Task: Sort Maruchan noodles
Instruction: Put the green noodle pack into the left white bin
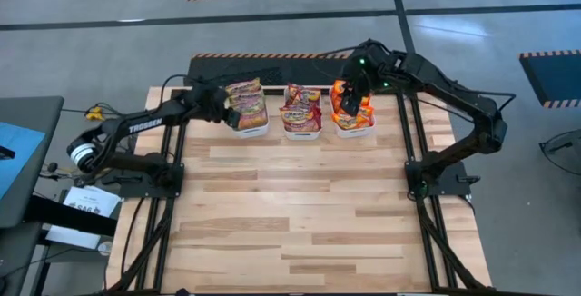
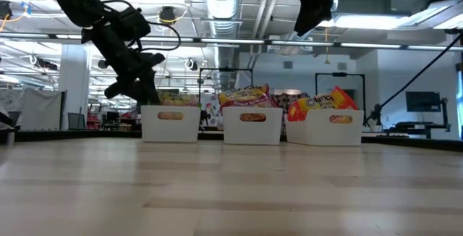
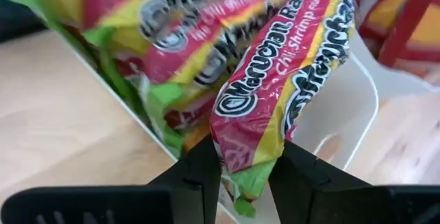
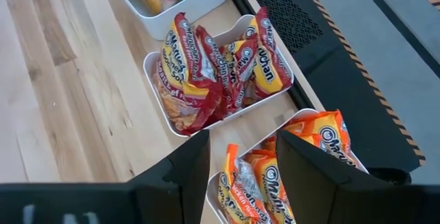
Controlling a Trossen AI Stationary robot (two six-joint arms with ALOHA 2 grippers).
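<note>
Three white bins stand in a row at the table's far edge. The left bin (image 1: 250, 129) holds green-trimmed Maruchan noodles (image 3: 137, 18), the middle bin (image 1: 301, 133) maroon ones (image 4: 206, 73), and the right bin (image 1: 356, 131) orange ones (image 4: 275, 183). My left gripper (image 1: 231, 107) is at the left bin's left side, shut on a green-and-pink packet (image 3: 282, 93). My right gripper (image 1: 349, 96) hangs open and empty high above the right bin. My left gripper pinches the packet's near end (image 3: 251, 172), at its green sealed edge, between its two fingers (image 3: 203, 172). The fingers slant down from the table's left. The packet reaches out from them over the left bin, beside the packets inside it; whether it rests on them I cannot tell.
The wide wooden tabletop (image 1: 300, 214) in front of the bins is bare. A black mat (image 4: 323, 52) runs behind the bins at the far edge. In the low view the bins (image 2: 252, 125) stand side by side with small gaps between them.
</note>
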